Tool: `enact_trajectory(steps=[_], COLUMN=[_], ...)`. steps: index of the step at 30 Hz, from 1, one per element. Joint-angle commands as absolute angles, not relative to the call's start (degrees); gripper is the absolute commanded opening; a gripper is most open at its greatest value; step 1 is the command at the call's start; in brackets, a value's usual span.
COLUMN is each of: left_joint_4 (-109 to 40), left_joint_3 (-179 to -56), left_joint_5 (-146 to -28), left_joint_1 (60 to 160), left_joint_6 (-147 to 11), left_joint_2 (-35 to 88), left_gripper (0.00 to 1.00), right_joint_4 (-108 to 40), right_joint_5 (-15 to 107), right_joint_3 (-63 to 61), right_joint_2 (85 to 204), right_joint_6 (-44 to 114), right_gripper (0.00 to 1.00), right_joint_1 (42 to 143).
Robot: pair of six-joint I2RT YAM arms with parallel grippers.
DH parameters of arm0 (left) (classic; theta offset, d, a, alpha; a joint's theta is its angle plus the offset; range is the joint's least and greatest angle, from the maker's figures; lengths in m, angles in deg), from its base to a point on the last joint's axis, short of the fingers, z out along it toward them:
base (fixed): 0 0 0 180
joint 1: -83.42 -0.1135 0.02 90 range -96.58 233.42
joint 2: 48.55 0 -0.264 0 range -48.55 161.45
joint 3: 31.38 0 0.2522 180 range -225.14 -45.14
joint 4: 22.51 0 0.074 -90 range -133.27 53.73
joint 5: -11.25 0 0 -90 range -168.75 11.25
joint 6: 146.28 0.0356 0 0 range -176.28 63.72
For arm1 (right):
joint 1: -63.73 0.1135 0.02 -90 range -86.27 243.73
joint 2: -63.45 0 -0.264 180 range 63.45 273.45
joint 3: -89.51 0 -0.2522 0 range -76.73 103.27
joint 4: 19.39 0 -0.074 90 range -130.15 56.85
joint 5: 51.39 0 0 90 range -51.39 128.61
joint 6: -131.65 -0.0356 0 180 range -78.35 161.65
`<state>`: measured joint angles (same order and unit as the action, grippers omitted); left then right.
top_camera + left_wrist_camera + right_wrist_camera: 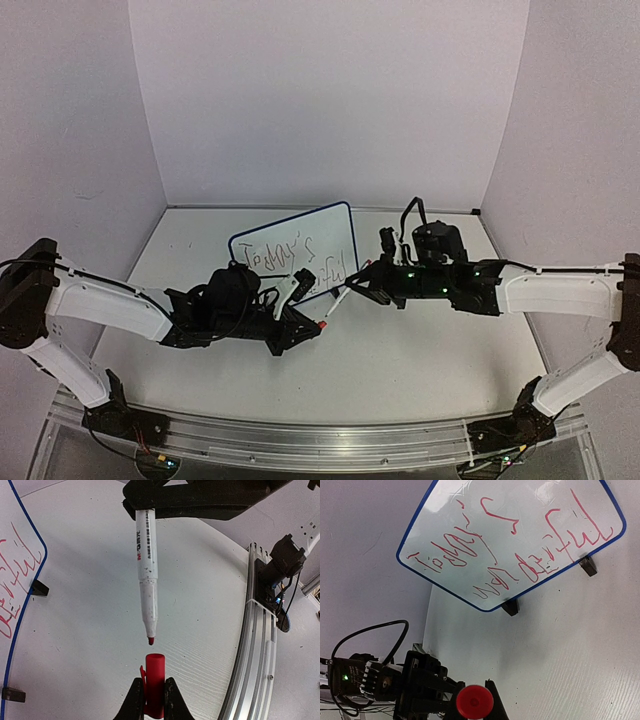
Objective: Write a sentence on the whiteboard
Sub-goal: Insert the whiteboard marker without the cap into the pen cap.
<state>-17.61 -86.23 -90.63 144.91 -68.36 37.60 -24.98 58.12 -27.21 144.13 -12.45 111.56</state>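
The whiteboard point(335, 222) sentence point(285, 255) reads "Today's …ful". The left gripper point(153, 684) clamps the cap point(155, 662); the right gripper point(368, 282), at 2 o'clock, clamps the marker point(147, 580).

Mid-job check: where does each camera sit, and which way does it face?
Top external: above and behind, looking down; left arm and right arm show.
Left wrist: looks past the left gripper, shut on the cap, at the marker.
Right wrist: faces the whiteboard; right gripper at bottom edge.
Shared: all show the whiteboard.
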Motion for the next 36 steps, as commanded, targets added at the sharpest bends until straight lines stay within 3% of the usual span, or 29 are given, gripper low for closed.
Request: enact_trajectory(steps=[1, 36], left_joint_4=[-15.02, -13.94], left_joint_3=[-86.46, -85.84], left_joint_5=[-90.35, -89.23], left_joint_1=[144.93, 144.92], left_joint_6=[-68.85, -68.94], left_joint_2=[36.95, 35.57], left_gripper=[0.0, 0.0], right_joint_4=[-22.6, -22.25], right_joint_5=[59.05, 59.96], right_joint_3=[-25.53, -26.06], right_joint_2=[145.22, 146.3], right_joint_6=[-12.84, -13.28], right_gripper=[0.0, 0.0], right_joint_1=[111.93, 112.41])
